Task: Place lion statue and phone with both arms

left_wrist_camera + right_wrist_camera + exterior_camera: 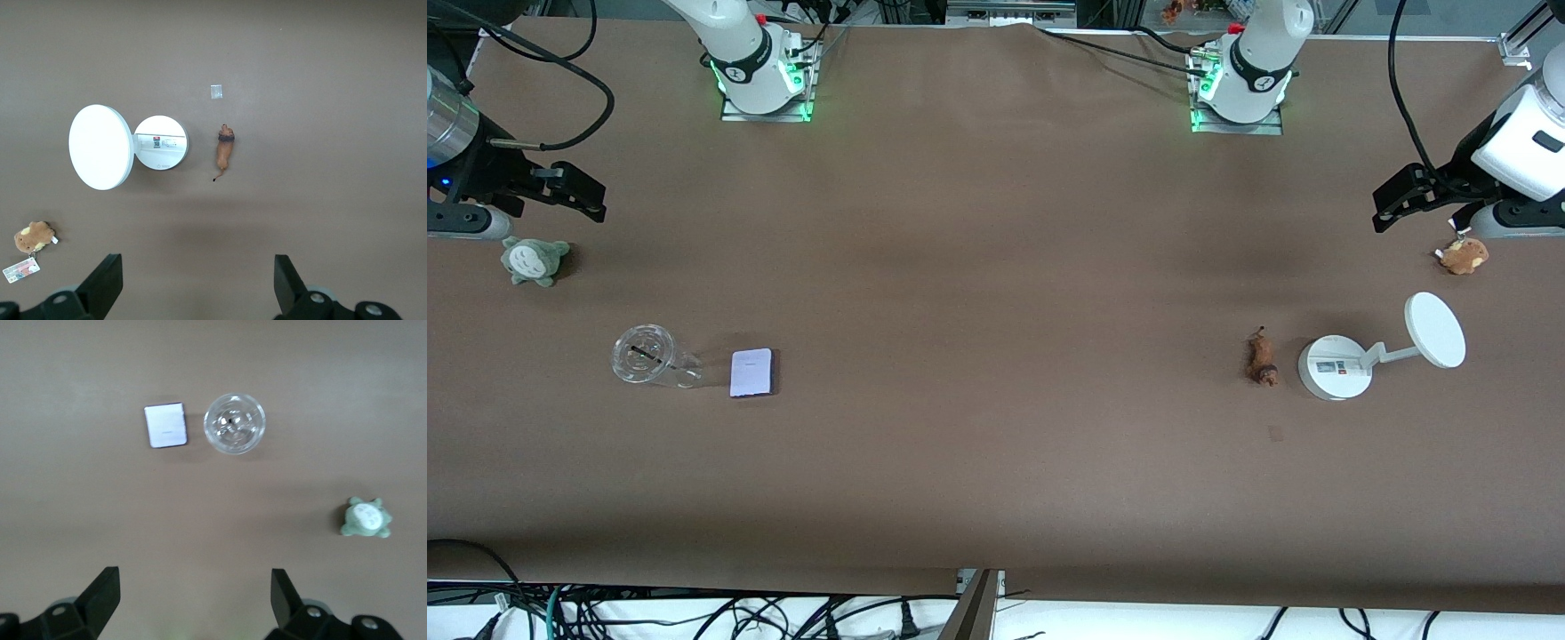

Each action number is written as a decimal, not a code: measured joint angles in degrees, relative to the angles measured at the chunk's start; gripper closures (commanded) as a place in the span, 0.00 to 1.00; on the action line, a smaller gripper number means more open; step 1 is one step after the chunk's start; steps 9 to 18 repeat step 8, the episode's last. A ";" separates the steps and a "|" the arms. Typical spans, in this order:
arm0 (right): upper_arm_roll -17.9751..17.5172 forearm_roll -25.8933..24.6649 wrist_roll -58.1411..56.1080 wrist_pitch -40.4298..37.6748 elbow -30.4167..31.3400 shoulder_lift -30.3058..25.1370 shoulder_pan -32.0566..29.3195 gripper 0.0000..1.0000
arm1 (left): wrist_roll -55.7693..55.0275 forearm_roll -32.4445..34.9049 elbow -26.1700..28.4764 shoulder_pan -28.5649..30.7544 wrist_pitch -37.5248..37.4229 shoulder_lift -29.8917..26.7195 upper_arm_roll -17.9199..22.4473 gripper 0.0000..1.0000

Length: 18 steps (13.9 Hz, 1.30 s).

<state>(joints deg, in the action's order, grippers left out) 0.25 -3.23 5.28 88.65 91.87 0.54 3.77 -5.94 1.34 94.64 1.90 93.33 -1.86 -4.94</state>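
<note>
Nearest item: flat pale-lavender rectangular phone with darker purple edge (751, 372), lying flat on the brown table (996, 480) toward the right arm's end, just beside a clear round plastic cup (646, 356) standing upright.
Phone axis: long side runs roughly from the front camera toward the robots' bases; screen side cannot be told.
Lion statue: tiny elongated orange-brown figurine with dark brown mane (1262, 356), lying on the table toward the left arm's end, just beside the round base of a white stand with a disc (1336, 366), not touching it.
Lion axis: long axis runs roughly toward and away from the front camera; mane end nearer that camera, thin tail toward the bases.
Left gripper (1405, 200): jaws spread wide, holding nothing; hovers at the left arm's end of the table near a fuzzy brown plush with a tag (1463, 255).
Right gripper (574, 191): jaws spread wide, holding nothing; hovers at the right arm's end above a grey-green plush (535, 260).
Progress: judged at the start; 0 of 2 items grasped.
Remaining: reach, grasp, carry and set down both; no marked destination visible.
</note>
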 measured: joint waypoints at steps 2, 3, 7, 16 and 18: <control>0.15 0.74 0.00 -0.47 -0.01 0.00 -0.46 0.00 | 0.00 0.00 -0.12 0.15 -0.01 0.32 0.00 0.00; 0.30 0.79 0.00 -0.59 -0.06 0.02 -0.56 0.00 | 0.00 0.00 -0.13 0.16 -0.02 0.33 0.00 0.00; 0.70 0.85 0.00 -0.92 -0.84 0.60 -0.65 0.00 | 0.00 0.00 -0.21 0.16 -0.06 0.33 -0.01 0.00; 0.72 0.85 0.00 -0.95 -0.88 0.63 -0.65 0.00 | 0.00 0.00 -0.21 0.16 -0.06 0.33 -0.01 0.00; 0.72 0.85 0.00 -0.95 -0.88 0.63 -0.65 0.00 | 0.00 0.00 -0.21 0.16 -0.06 0.33 -0.01 0.00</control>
